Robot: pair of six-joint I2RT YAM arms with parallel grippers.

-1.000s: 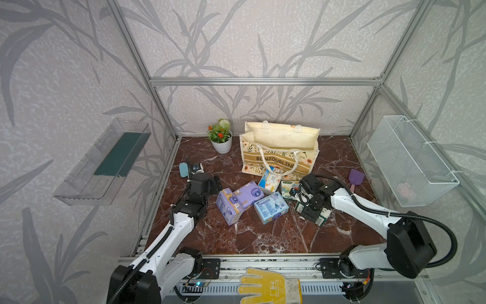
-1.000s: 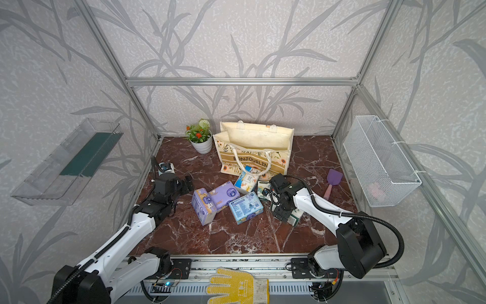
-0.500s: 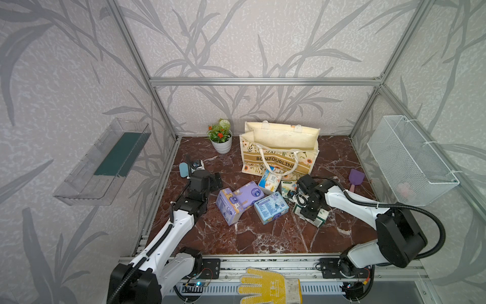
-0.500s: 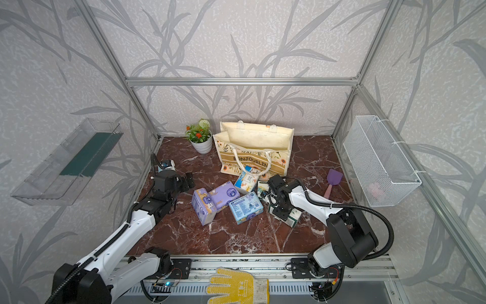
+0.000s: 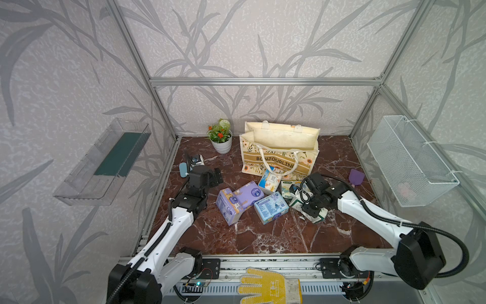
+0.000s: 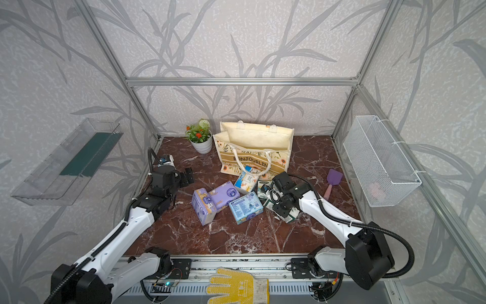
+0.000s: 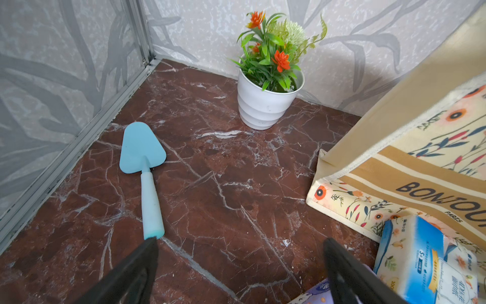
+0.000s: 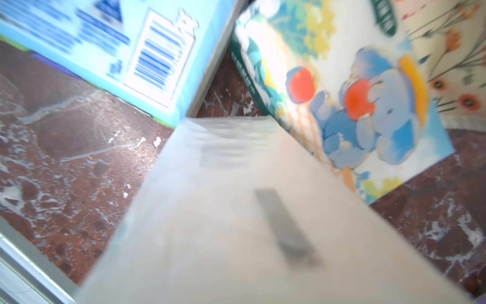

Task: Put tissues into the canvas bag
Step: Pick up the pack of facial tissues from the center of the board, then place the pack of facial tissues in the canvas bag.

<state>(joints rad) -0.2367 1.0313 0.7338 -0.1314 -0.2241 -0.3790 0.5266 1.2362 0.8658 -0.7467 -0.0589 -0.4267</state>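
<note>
The canvas bag [image 5: 278,139] is matt woven cloth, while the tissue packs [image 5: 271,208] wear glossy, crinkled printed plastic wrap. The floor [image 5: 263,237] looks like polished red-brown marble with a sheen; the blue shovel [image 7: 143,150] is smooth matt plastic. The wire basket [image 5: 410,163] is white-coated metal mesh, the tray [image 5: 86,179] clear plastic, the frame [image 5: 263,81] brushed metal.

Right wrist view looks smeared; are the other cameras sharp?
Right wrist view: blurred throughout, a pale tissue pack fills the foreground, elephant pack soft but recognisable. Left wrist view: sharp, blue toy shovel crisp. Both top views: sharp, evenly lit.
</note>
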